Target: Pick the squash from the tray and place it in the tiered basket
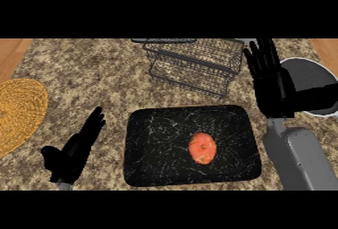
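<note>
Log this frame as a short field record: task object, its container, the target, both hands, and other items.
object: squash, orange, lying on tray
container: black tray, centre of counter
target: wire tiered basket, behind tray, holds nothing visible
left hand: open, left of tray, holding nothing
right hand: open, raised beside basket, holding nothing
other: woven mat at left; dark pan at right

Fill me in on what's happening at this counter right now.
Nothing is being held yet. The orange squash lies in the black tray, right of its centre. The right hand is open, fingers straight, raised beside the wire tiered basket and in front of a dark pan. The left hand is open too, resting left of the tray. A woven mat lies at the far left. The squash has not yet been picked up.
</note>
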Robot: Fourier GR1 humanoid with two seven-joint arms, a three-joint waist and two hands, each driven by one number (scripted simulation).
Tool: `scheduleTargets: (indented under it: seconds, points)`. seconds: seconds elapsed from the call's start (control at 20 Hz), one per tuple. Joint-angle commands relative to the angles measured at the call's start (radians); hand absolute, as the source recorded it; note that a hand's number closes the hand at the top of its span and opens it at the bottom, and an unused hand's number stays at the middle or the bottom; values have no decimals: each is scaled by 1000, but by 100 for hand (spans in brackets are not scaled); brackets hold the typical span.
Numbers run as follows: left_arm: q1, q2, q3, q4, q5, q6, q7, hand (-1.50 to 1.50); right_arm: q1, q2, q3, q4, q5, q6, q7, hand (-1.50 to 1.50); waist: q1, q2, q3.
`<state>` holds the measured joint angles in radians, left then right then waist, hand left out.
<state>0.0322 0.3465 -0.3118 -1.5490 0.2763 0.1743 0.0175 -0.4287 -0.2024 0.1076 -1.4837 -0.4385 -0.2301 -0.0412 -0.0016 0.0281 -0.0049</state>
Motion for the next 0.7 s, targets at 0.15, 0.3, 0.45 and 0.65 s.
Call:
scheduleTargets:
  seconds: [0.15, 0.3, 0.45, 0.65]
  points:
    - [-93, 34, 46, 51, -27, -58, -54, 0, -18, 160, 202, 128, 281, -302, 48, -150, 11, -27, 2]
    - [-110, -9, 7, 48, -31, -57, -62, 0, -8, 18, 262, 308, 486, -388, 109, -150, 15, -15, -13]
    - [-136, -40, -8, 116, -43, -88, -119, 0, -13, 197, 303, 289, 293, -544, 1, -150, 37, -14, 5]
    - [-144, -43, 35, 158, -21, -105, -137, 0, -19, 199, 445, 262, 414, -676, -11, -150, 15, -27, 3]
